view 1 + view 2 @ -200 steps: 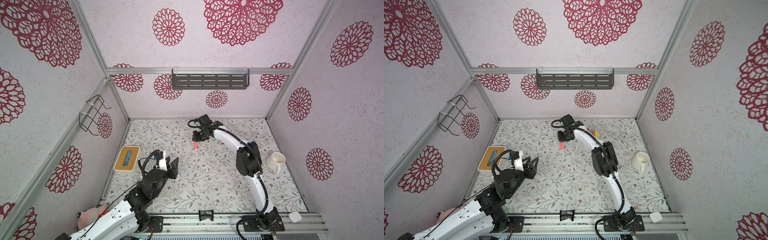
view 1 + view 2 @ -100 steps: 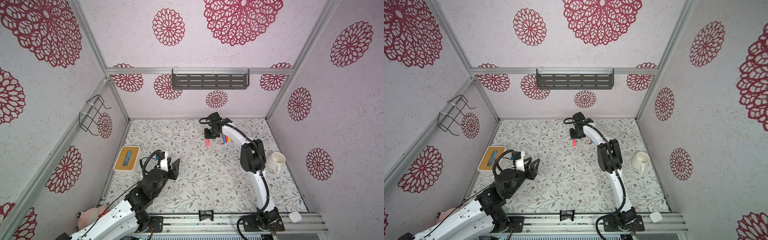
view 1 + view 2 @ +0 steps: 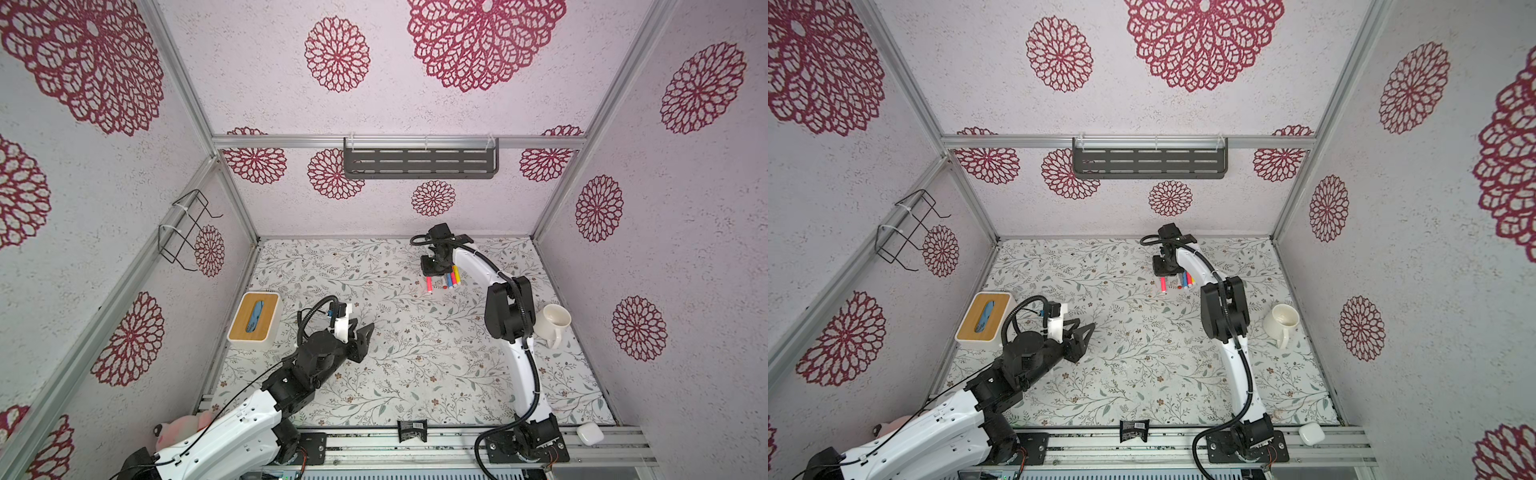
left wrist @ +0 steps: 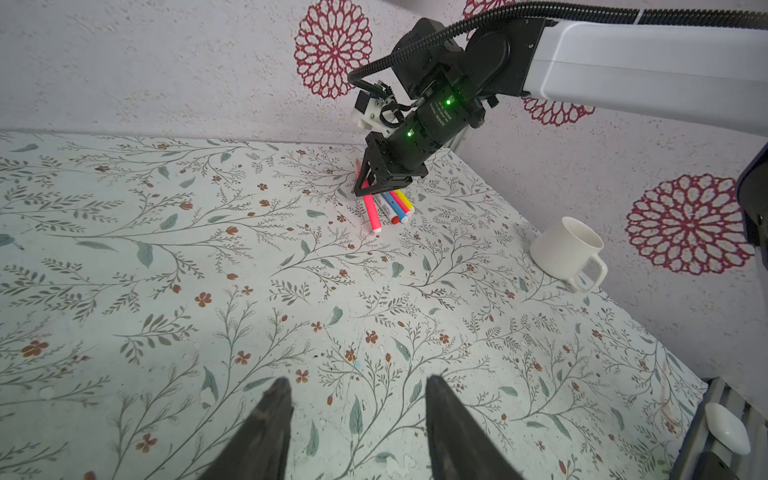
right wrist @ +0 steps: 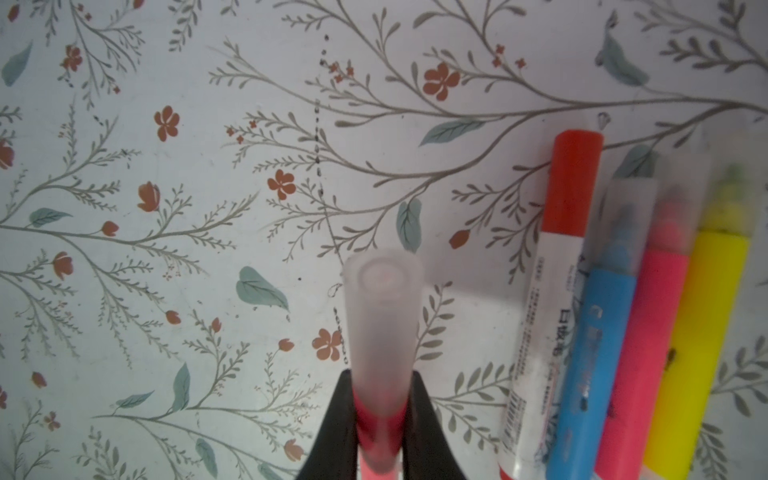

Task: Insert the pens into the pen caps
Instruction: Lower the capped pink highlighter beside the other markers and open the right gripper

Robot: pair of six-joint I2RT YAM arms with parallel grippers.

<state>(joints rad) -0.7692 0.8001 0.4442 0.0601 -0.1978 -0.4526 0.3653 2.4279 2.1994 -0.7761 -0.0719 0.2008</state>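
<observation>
Obs: right gripper point(image 5: 380, 401) has its jaws clamped on the barrel of a pink pen point(image 5: 379, 422), which wears a translucent cap point(image 5: 382, 307). The pen slants down, plain end toward the floral table point(image 4: 208, 257) (contact not resolvable). Just beside it lie four capped pens side by side: white-barrelled pen point(image 5: 540, 316) with red cap point(image 5: 575, 178), blue pen point(image 5: 590, 357), second pink pen point(image 5: 648, 332), yellow pen point(image 5: 706, 307). All sit at the table's back, right of centre.
Obs: left gripper point(image 4: 358, 386) has its jaws apart, empty, above the front-left area, well apart from the pens.

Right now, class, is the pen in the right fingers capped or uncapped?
Capped: the right wrist view shows a translucent cap on the pink pen, beyond the fingers.
</observation>
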